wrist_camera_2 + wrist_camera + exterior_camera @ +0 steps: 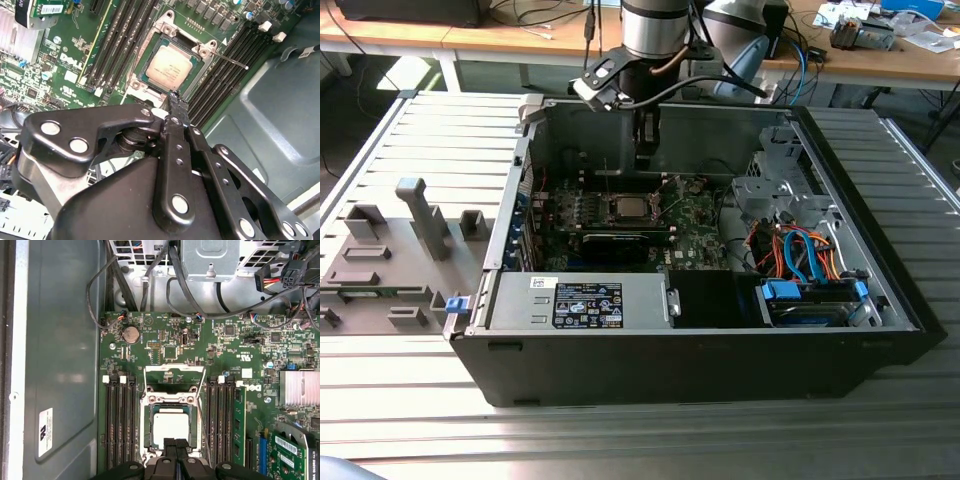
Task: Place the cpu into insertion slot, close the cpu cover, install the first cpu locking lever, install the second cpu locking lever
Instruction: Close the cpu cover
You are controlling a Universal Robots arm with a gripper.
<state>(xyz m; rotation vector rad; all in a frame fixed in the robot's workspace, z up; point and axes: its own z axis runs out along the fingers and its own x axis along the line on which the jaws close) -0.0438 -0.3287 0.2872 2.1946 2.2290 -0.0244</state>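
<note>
The cpu (171,426) (169,67) lies flat in the insertion slot (146,426) (141,75) on the green board, its silver top showing. In the exterior view the cpu (625,208) is a small pale square deep inside the open case. The cpu cover (175,369) stands raised at one side of the slot, and the board shows through its window. A thin locking lever (233,60) sticks out beside the slot. My gripper (645,157) (175,98) (175,442) hangs well above the board, shut, with nothing between its fingers.
Black memory slots (120,420) flank the socket on both sides. A long black expansion card (620,243) and the power supply (585,300) lie nearer the case front. Blue and orange cables (810,260) fill the exterior view's right. A grey fixture (380,260) sits outside the case.
</note>
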